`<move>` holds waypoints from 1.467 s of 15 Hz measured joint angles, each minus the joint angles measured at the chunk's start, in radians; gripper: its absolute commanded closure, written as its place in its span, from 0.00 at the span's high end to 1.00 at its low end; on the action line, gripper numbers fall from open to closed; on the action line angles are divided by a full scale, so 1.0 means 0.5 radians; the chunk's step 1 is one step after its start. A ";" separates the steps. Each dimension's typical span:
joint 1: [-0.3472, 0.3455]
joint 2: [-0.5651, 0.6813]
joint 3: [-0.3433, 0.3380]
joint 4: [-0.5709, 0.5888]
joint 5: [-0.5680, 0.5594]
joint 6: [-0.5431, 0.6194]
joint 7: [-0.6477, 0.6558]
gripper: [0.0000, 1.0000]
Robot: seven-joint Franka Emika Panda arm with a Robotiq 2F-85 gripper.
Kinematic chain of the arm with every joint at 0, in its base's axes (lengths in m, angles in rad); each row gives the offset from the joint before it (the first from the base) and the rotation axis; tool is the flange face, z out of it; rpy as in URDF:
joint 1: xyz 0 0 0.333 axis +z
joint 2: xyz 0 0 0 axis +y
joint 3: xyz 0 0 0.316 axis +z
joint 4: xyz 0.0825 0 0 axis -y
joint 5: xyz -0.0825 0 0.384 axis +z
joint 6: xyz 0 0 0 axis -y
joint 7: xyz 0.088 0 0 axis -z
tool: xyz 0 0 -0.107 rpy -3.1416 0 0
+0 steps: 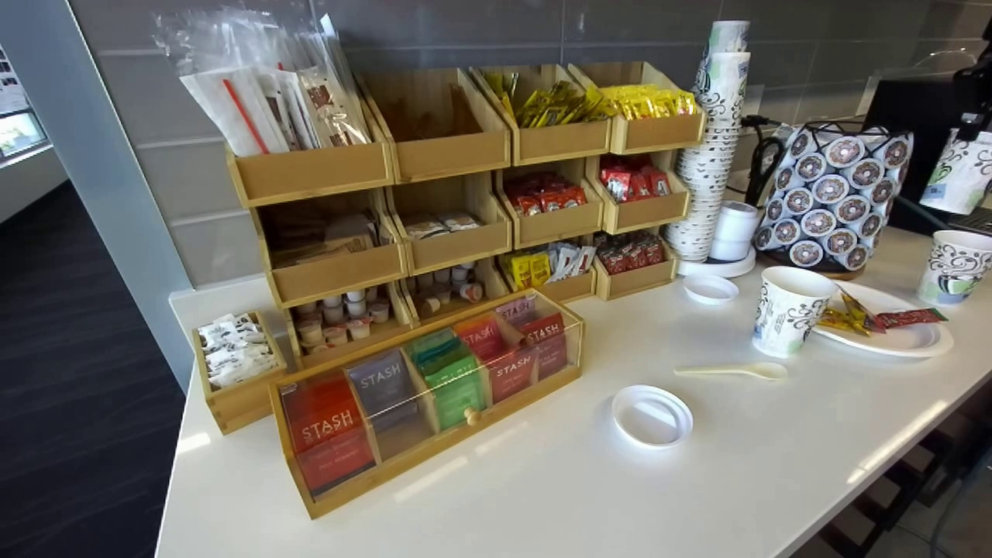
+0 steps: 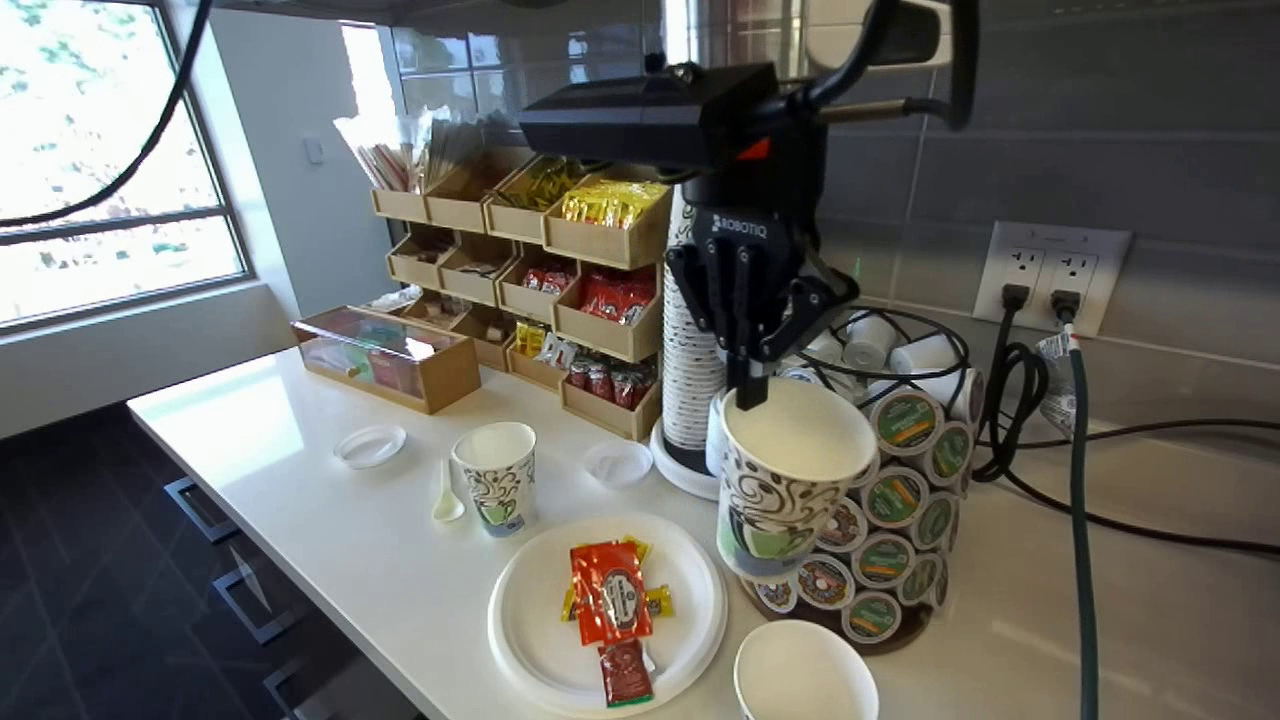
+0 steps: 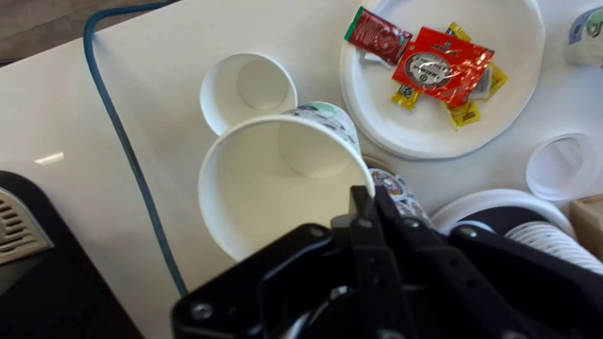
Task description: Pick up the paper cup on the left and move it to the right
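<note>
Black two-fingered gripper (image 3: pixel 372 201), fingers nearly together, pinches the green-printed white paper cup (image 3: pixel 264 188) by its rim above the white counter (image 3: pixel 160 80); lowering early could topple the upright white paper cup (image 3: pixel 242 89) nearby.

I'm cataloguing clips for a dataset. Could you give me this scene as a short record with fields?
Gripper: closed on the rim of the held cup
Held cup: patterned white paper, raised off the counter
Other cups: upright cup near the spoon; similar cup beside the plate
On plate: red packets, yellow packets
Lids: white lid near the tea box; another lid near the cup stack
</note>
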 measured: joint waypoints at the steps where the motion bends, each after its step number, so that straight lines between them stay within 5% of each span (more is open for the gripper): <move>1: -0.018 0.024 -0.015 0.001 0.011 0.069 0.040 0.01; 9: -0.127 0.360 -0.053 0.111 0.081 0.396 0.444 0.01; 22: -0.312 0.837 -0.035 0.429 0.180 0.398 0.710 0.01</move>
